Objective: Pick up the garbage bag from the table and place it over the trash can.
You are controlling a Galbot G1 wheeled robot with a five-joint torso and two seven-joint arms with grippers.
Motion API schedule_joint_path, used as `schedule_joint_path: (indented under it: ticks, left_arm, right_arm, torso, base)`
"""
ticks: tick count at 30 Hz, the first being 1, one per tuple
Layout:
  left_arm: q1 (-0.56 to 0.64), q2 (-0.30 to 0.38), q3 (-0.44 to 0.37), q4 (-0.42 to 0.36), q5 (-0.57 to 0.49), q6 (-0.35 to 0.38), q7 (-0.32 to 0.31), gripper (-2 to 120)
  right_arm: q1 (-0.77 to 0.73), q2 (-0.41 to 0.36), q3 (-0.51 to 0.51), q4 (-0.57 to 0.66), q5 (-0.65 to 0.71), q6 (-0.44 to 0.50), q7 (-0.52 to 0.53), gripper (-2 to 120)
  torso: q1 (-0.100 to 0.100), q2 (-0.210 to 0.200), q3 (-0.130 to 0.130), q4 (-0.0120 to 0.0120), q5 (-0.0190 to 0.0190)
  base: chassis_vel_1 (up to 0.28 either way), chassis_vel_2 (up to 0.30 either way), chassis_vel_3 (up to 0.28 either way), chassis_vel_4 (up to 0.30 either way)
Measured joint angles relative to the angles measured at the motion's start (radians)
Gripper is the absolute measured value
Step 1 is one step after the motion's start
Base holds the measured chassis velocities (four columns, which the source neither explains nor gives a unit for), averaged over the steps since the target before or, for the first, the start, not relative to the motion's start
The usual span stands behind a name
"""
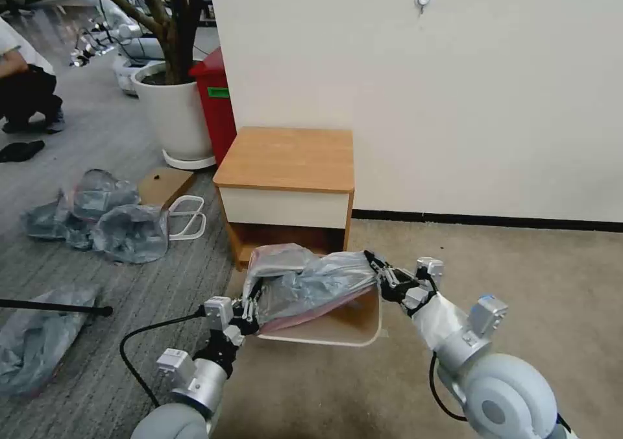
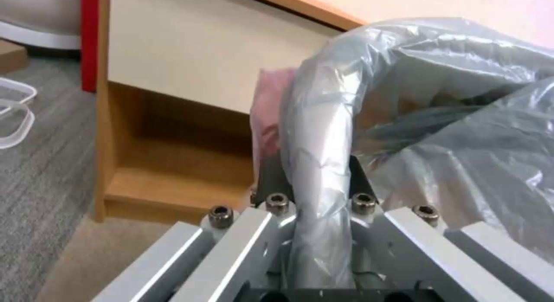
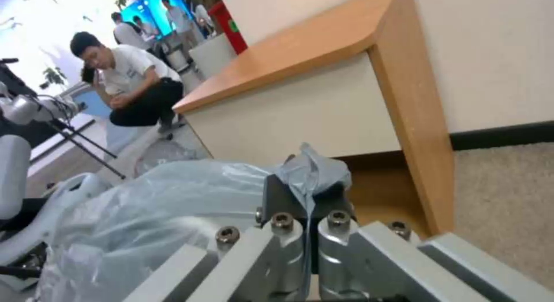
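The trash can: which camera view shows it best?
The head view: the trash can sits below the garbage bag, its rim and near wall visible. In both wrist views the bag hides it.

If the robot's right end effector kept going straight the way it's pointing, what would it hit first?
Probably the table: the right end effector, clamped on the garbage bag, points at its white drawer front and lower shelf opening. Depth is unclear.

Cream wall (image 1: 454, 88), beige carpet (image 1: 519, 263)
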State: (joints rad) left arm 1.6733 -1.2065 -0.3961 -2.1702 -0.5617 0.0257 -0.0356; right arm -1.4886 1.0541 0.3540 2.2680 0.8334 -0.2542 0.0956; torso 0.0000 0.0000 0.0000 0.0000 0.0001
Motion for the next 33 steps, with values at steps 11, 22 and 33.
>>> schedule_joint_path:
  ticks: [11,22,33]
  left_arm:
    - [-0.015,-0.022,-0.043,0.009,-0.089,0.002,-0.006,4]
    - [-0.033,-0.075,-0.060,0.010,-0.166,0.037,-0.062,4]
    - [-0.053,-0.146,-0.068,0.038,-0.178,0.057,-0.097,4]
  right_arm:
    - [-0.035,0.007,0.015,-0.007,-0.022,0.019,-0.009,0]
    - [-0.067,0.042,-0.014,-0.020,-0.079,0.046,-0.018,5]
    - [-0.116,0.090,-0.038,-0.010,-0.129,0.078,-0.026,6]
  torso:
    - [0.000,0.000,0.000,0.0000,-0.0001]
    - [0.000,0.000,0.000,0.0000,-0.0001]
    - [0.000,0.000,0.000,0.0001,-0.0001]
  base:
    - [0.000,0.000,0.000,0.000]
    - [0.000,0.000,0.000,0.000]
    - [0.000,0.000,0.000,0.000]
